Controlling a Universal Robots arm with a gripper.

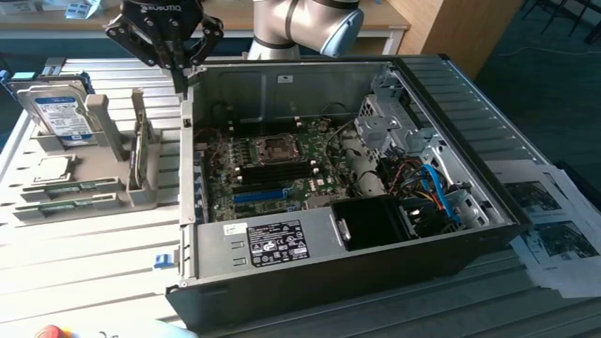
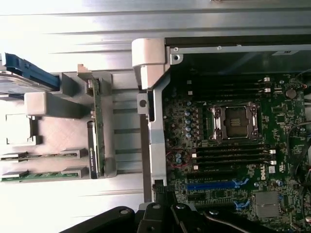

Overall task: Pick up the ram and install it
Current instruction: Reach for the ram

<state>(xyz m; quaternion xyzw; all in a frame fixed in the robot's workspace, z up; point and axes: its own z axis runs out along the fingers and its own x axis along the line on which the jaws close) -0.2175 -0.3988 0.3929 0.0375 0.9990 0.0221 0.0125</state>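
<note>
in the exterior view the black two-finger gripper (image 1: 176, 65) hangs with its fingers pressed together and nothing between them, above the open dark-grey metal computer case (image 1: 469, 105), at its wall on the exterior view's left. the ram (image 1: 138, 155), a thin green circuit-board stick, stands on edge in a grey plastic holder (image 1: 105, 130) just beside that wall. in the wrist view the ram stands in the holder's slot, apart from the gripper; a long blue slot (image 2: 214, 185) lies on the green motherboard inside the case.
</note>
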